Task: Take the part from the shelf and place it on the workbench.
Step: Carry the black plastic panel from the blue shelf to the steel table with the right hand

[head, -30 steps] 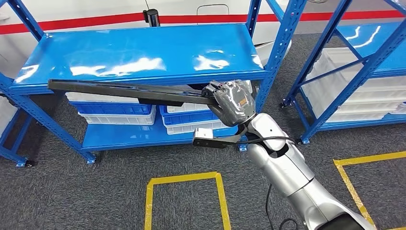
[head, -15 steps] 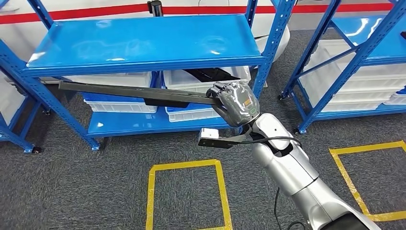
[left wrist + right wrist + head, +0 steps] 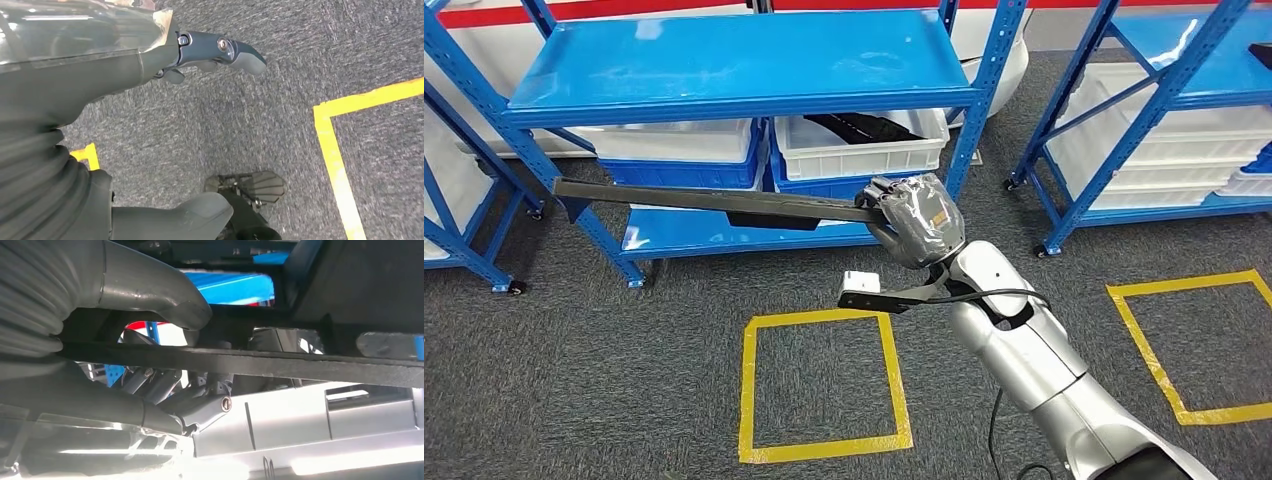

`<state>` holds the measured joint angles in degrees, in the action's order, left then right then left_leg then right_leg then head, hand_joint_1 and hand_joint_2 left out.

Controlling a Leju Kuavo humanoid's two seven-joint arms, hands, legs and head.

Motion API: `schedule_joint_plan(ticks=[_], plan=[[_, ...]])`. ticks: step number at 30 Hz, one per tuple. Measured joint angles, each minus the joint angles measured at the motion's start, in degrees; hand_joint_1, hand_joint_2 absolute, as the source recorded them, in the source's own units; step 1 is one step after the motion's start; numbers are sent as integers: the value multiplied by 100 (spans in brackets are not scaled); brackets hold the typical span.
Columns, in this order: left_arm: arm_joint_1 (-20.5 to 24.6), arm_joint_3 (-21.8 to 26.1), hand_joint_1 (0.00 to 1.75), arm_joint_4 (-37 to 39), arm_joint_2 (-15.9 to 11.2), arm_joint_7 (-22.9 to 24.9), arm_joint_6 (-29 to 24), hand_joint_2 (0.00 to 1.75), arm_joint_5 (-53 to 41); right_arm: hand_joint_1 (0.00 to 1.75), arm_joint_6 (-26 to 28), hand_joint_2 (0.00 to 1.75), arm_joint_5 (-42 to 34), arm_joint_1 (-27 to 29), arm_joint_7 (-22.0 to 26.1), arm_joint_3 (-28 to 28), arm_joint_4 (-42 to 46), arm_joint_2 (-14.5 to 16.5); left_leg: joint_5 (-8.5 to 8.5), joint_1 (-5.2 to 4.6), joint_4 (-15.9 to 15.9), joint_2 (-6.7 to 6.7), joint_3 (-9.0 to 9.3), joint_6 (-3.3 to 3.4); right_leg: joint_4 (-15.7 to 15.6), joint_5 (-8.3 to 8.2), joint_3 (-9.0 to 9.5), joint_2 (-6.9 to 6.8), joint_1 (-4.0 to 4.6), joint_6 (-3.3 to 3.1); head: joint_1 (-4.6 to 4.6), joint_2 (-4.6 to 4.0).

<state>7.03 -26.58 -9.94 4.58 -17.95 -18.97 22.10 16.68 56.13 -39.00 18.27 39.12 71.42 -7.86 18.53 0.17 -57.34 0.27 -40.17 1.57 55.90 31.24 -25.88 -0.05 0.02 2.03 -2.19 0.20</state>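
Observation:
A long, flat black part [image 3: 714, 200] hangs level in the air in front of the blue shelf [image 3: 724, 70], reaching out to the left. My right hand [image 3: 914, 220] grips its right end, fingers wrapped around it. In the right wrist view the thumb [image 3: 150, 295] lies over the black part [image 3: 300, 365] and the darker fingers curl under it. My left hand [image 3: 150, 65] hangs over the grey carpet with fingers apart and holds nothing.
White and blue bins [image 3: 864, 155] sit on the shelf's lower level, one with another black part [image 3: 864, 128] in it. A second blue shelf [image 3: 1184, 100] stands at the right. Yellow tape squares [image 3: 824, 385] mark the carpet in front of me.
The whole view has shifted: the shelf now sits higher and farther off, so the camera has moved back. My right hand still holds the part in the same pose.

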Motion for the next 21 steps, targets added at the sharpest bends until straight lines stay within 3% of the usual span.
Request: schedule_joint_plan(ticks=[2,3,4,6,7,8,9,10,11,13,15,17,19,21], plan=[[-27,11,0,7,-3,-10,-28,175,47,175,28,175,26,25,0,26,-40,67,-49,19,21,-6,-49,-59,-11,-87,-91,5,-48,-68,1,0],[-46,15,0,10,-6,-16,-41,175,61,175,30,175,43,32,0,42,-64,107,88,34,-48,-12,-96,-89,-4,-146,-134,-1,-73,-128,-3,0],[-65,19,0,13,-8,-22,-50,175,71,175,30,175,56,34,-1,57,-89,151,352,50,-236,-20,-164,-121,-2,-217,-190,-9,-102,-189,-14,0],[-85,21,0,13,-9,-34,-61,175,74,175,29,175,74,30,-6,90,-130,233,975,70,-900,-29,-315,-187,21,-358,-339,-24,-100,-259,-27,0],[-88,23,0,13,-9,-38,-63,175,74,175,29,175,78,28,-9,106,-151,264,1151,82,-1263,-33,-364,-218,35,-424,-430,-29,-96,-258,-33,0],[-89,24,0,13,-10,-42,-66,175,74,175,28,175,81,31,-10,123,-172,283,1165,98,-1500,-34,-355,-244,51,-483,-520,-35,-96,-246,-30,0],[-90,25,0,13,-12,-43,-68,175,74,175,28,175,83,33,-10,138,-192,293,1076,119,-1582,-34,-273,-269,73,-539,-614,-40,-101,-226,-30,0],[-91,26,0,13,-13,-43,-69,175,74,175,28,175,82,36,-10,149,-209,300,929,143,-1457,-32,-93,-291,100,-584,-706,-42,-112,-197,-31,0],[-90,28,0,13,-14,-43,-70,175,74,175,28,175,82,35,-10,156,-220,305,828,170,-1174,-32,156,-317,136,-623,-790,-43,-124,-165,-32,0],[-80,32,0,9,-8,-46,-70,175,74,175,29,175,81,24,-12,155,-230,314,863,174,-500,-60,640,-336,203,-684,-937,-47,-121,-82,-38,0],[-77,38,0,7,-1,-50,-71,175,77,175,30,175,81,5,-14,157,-238,323,970,130,-196,-97,793,-286,230,-758,-1014,-50,-92,23,-34,0],[-87,48,0,8,2,-50,-77,175,102,175,30,175,79,-4,-14,162,-259,329,908,107,-171,-89,739,-170,250,-787,-1056,-46,-85,105,-28,0],[-91,61,0,9,3,-51,-88,175,131,175,30,175,77,0,-13,163,-276,333,809,98,-145,-61,665,-21,525,-533,-1197,-39,-100,83,-7,0],[-91,73,0,9,1,-54,-96,175,138,175,30,175,77,4,-9,164,-286,341,711,85,-143,-42,547,84,1220,-61,-1431,-34,-112,23,23,0]])
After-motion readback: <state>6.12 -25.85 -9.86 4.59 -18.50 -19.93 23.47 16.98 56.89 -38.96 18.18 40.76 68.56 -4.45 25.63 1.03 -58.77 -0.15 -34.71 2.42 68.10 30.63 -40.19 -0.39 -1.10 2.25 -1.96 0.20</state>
